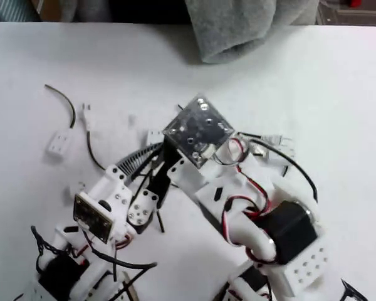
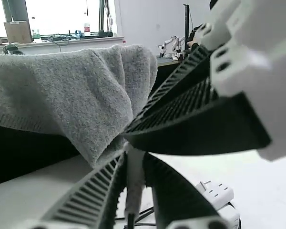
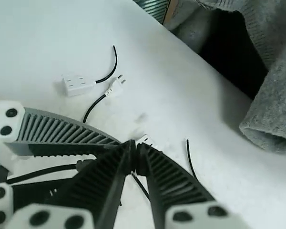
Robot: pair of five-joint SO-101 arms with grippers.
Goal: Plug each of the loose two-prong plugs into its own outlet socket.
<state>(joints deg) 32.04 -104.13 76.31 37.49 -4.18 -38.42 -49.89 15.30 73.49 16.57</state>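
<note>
My left gripper (image 2: pixel 134 157) is shut on a thin white plug (image 2: pixel 133 183); its black cord trails back under the fingers. A small white outlet socket (image 1: pixel 153 137) lies at the table's middle, right at my left gripper (image 1: pixel 155 146). My right gripper (image 3: pixel 131 149) points at that white socket (image 3: pixel 145 140), its fingers drawn together to a point; I cannot tell whether they pinch it. A second outlet socket (image 1: pixel 59 143) and a loose white plug (image 1: pixel 86 115) lie at the far left. A third white socket (image 1: pixel 272 145) lies to the right.
A grey cloth (image 1: pixel 238 25) hangs over the table's far edge. Short black cords (image 1: pixel 91 150) curl across the white table (image 1: pixel 338 75) near the left socket. The right arm's body (image 1: pixel 282 232) crowds the front right; the far right of the table has free room.
</note>
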